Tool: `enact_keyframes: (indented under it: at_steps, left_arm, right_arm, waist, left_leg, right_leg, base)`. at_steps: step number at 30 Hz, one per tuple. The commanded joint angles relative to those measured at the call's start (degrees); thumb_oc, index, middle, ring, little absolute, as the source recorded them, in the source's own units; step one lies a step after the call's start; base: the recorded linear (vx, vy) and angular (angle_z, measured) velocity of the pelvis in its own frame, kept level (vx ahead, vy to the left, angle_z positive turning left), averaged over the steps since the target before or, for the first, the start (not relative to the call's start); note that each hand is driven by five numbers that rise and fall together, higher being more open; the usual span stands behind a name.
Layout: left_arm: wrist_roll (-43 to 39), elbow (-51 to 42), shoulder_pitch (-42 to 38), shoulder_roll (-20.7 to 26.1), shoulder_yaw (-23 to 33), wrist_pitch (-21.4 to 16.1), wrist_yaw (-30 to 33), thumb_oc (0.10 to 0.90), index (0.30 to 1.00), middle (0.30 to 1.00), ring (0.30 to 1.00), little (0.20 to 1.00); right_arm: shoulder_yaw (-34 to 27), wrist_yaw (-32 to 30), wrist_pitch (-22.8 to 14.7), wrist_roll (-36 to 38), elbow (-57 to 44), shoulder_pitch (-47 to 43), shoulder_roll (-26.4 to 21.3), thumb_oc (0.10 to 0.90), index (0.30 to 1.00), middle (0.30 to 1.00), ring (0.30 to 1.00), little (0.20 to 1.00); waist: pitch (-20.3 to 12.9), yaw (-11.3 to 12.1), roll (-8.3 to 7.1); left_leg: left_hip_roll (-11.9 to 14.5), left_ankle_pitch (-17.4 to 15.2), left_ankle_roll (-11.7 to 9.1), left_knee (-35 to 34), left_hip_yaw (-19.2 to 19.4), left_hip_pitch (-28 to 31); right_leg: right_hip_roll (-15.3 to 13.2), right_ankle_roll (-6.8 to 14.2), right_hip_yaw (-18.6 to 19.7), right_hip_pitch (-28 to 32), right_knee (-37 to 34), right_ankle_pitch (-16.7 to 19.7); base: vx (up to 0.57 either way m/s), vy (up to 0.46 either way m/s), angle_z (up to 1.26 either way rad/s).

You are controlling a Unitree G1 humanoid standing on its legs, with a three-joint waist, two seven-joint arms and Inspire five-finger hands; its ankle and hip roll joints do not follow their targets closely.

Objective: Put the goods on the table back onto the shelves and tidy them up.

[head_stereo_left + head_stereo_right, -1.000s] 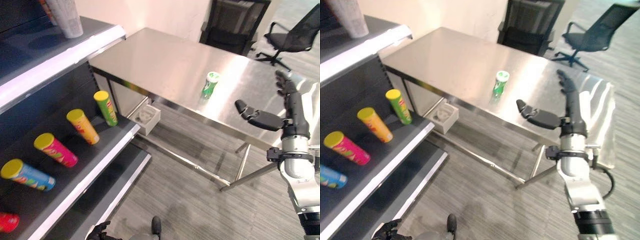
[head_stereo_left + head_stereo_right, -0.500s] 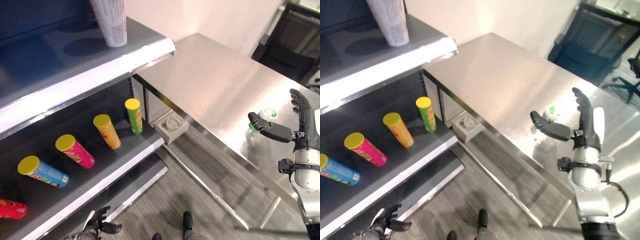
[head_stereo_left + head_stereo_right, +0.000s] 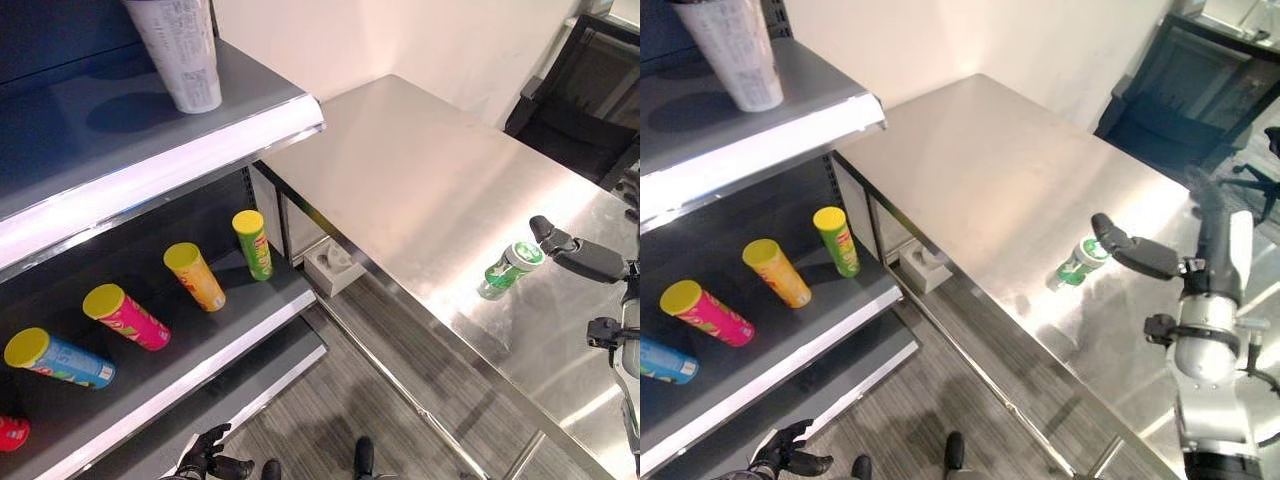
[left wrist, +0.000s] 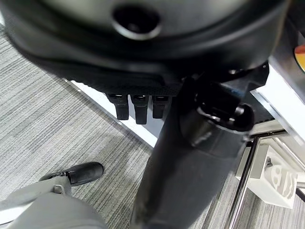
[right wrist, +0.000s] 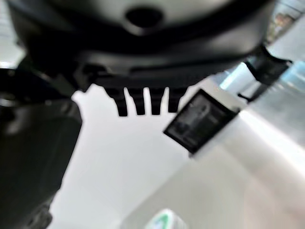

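My right hand (image 3: 1185, 262) is raised over the steel table (image 3: 990, 170), fingers straight and thumb spread wide, holding nothing. I observe the thumb tip just beside the lid of the green can (image 3: 1079, 260), on the can's far side; I cannot tell whether it touches. The can stands upright on the table near its front edge, lid end up. It is a green tube with a white-and-green lid and some white print along the side.

My left hand (image 3: 207, 462) hangs low near the floor in front of the shelving, fingers loosely relaxed and empty, well apart from the can.

On the shelf (image 3: 200, 345) to the left I note a row of tubes standing upright with yellow lids on top: a green tube (image 3: 252, 243), an orange tube (image 3: 195, 276), a pink tube (image 3: 125, 315) and a blue tube (image 3: 58, 357). A pale cup (image 3: 180, 50) stands on the upper shelf. A small white box (image 3: 333, 265) sits under the table.
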Motion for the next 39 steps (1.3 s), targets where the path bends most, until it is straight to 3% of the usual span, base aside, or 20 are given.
enact_keyframes:
  at_steps: [1,3,6,17,34,39]
  left_arm:
    - [1.8,0.8,-2.3,3.6,-0.8,-2.2,-0.5,0.800,0.900,0.900,0.900,0.900]
    - [2.9,0.6,-2.9,3.0,-1.2,-2.2,-0.9,0.800,0.900,0.900,0.900,0.900]
    - [4.2,1.3,-3.0,2.6,-1.5,-2.4,-1.1,0.800,0.900,0.900,0.900,0.900]
    - [5.5,1.6,-3.6,3.1,-1.9,-2.9,-1.3,0.800,0.900,0.900,0.900,0.900]
    - [5.1,1.3,-3.1,3.4,-1.9,-2.8,-1.0,0.800,0.900,0.900,0.900,0.900]
    - [5.1,1.1,-2.9,3.4,-1.9,-2.9,-0.8,0.800,0.900,0.900,0.900,0.900]
  right_arm:
    - [-4.9,0.2,-6.0,2.8,-4.6,-2.8,-5.4,0.800,0.900,0.900,0.900,0.900]
    - [-4.5,1.3,-5.8,3.1,-5.4,-1.9,-3.1,0.800,0.900,0.900,0.900,0.900]
    - [-3.4,2.5,-5.5,1.7,-6.2,0.0,-0.2,0.800,0.900,0.900,0.900,0.900]
    - [-1.1,3.1,-4.8,-2.5,-5.4,0.2,1.7,0.800,0.900,0.900,0.900,0.900]
    - [1.4,1.7,-3.6,-5.9,-1.5,-2.2,0.2,0.800,0.900,0.900,0.900,0.900]
    - [1.6,-0.3,-3.0,-10.9,-1.0,-2.6,-1.1,0.800,0.900,0.900,0.900,0.900]
  waist:
    - [-2.4,0.2,-1.64]
    - [-1.9,-1.0,-1.48]
    - [-2.8,-1.7,-0.75]
    - [-2.9,-1.8,-0.11]
    - [-2.7,-0.3,-0.56]
    - [-2.7,0.1,-0.54]
  left_leg:
    - [3.4,0.4,-4.1,2.9,-0.5,-3.4]
    - [3.3,0.0,-3.3,3.7,4.3,-4.4]
    - [3.2,0.6,-3.2,-0.5,6.0,-1.9]
    - [1.8,-0.4,-2.5,-0.5,5.9,-1.0]
    - [1.7,-0.1,-2.7,-0.5,4.8,-1.8]
    - [1.5,0.0,-2.7,-0.5,4.2,-2.0]
  right_leg:
    - [-4.1,5.5,-4.8,3.2,0.8,-5.6]
    - [-4.9,5.8,-5.4,2.6,0.8,-5.0]
    - [-5.1,6.4,-4.8,2.3,0.8,-4.6]
    - [-6.4,6.8,-4.7,2.6,0.8,-4.1]
    - [-6.8,6.9,-6.3,3.2,0.8,-4.5]
    - [-6.9,7.0,-6.8,3.4,0.8,-4.5]
  base:
    - [-0.13,-0.006,-0.12]
    - [-0.08,0.057,0.18]
    - [0.03,0.090,-0.15]
    - [0.01,0.025,-0.03]
    - [0.01,-0.003,0.04]
    - [0.01,-0.001,0.02]
